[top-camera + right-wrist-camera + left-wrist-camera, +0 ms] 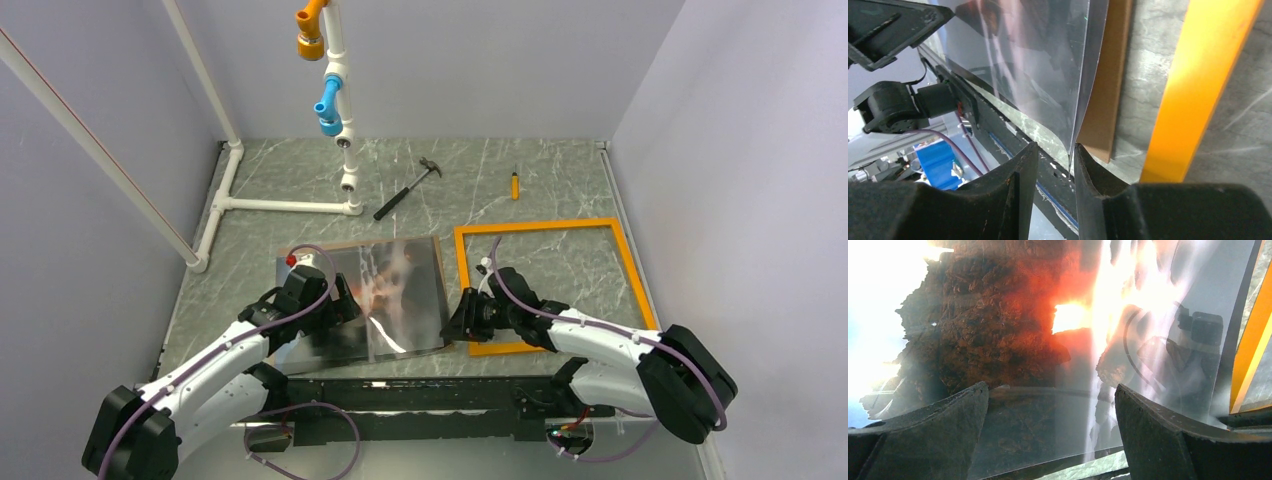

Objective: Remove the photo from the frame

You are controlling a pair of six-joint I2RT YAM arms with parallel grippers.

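Orange thin frame (545, 226) is lying empty beside the dark glowing print (400, 285); you're hovering left claw (1050, 390) wide, right claw (1056, 150) narrow.

Photo (385, 290) face is showing a high gloss and throwing white glare streaks. The thin see-through film (1048, 75) over it is looking like smooth, flexible plastic. The board back (1105, 90) is reading as matt brown card. The frame (540, 227) is looking smooth, bright orange, with a low sheen; material not determinable. The bench (560, 180) is showing a smooth grey stone pattern with white veins. On the left claw (1050, 389) and right claw (1056, 147), the fingers (1108, 200) are looking black, matt and grainy. The pipe structure (285, 205) is showing glossy white plastic.
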